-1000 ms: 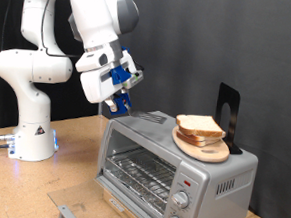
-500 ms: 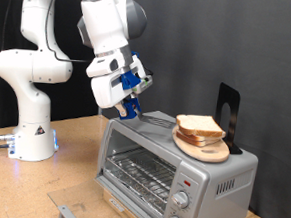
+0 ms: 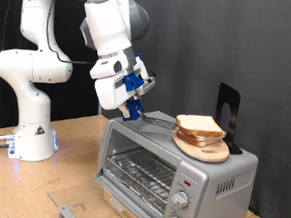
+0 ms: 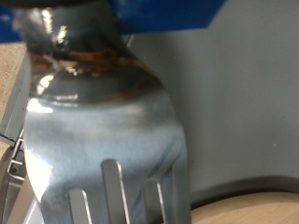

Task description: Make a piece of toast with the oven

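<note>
The silver oven [image 3: 172, 166] stands on the table at the exterior view's lower right, its wire rack showing at the front. On its roof lies a round wooden board [image 3: 205, 146] bearing a stack of pale bread slices; the top slice, the piece of toast [image 3: 197, 125], lies flat. My gripper [image 3: 134, 103], with blue fingers, hovers over the roof's left end, shut on a metal spatula [image 3: 157, 118] whose blade reaches toward the board. The slotted spatula blade [image 4: 103, 140] fills the wrist view, with the board's edge [image 4: 257, 205] beyond it.
A black upright stand [image 3: 227, 115] rises behind the board on the oven roof. The robot's white base [image 3: 29, 131] stands on the wooden table at the exterior view's left. A grey object [image 3: 66, 214] lies at the bottom edge.
The arm has carried the gripper and spatula to the exterior view's right, over the oven's left end. In the last half second it barely moved.
</note>
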Controlling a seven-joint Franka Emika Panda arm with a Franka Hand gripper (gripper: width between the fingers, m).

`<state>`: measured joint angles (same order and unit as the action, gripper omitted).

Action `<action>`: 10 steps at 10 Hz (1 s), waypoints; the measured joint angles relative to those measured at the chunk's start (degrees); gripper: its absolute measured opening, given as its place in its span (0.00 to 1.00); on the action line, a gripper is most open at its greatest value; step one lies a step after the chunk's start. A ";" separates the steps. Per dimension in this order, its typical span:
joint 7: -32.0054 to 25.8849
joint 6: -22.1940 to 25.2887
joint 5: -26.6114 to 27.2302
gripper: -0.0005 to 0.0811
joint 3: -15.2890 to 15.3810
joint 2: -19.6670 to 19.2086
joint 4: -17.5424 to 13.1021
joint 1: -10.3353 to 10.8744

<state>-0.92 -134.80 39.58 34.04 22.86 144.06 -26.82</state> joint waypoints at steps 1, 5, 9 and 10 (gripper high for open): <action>-0.19 0.00 0.12 0.40 -0.07 0.01 0.00 0.00; -2.55 0.55 1.58 0.40 -1.07 0.43 -0.02 0.07; -3.15 0.70 2.99 0.40 -1.73 0.88 -0.74 0.06; -3.05 0.68 2.66 0.40 -1.70 0.88 -0.82 0.01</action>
<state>-3.97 -134.12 42.24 32.34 23.74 143.24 -26.80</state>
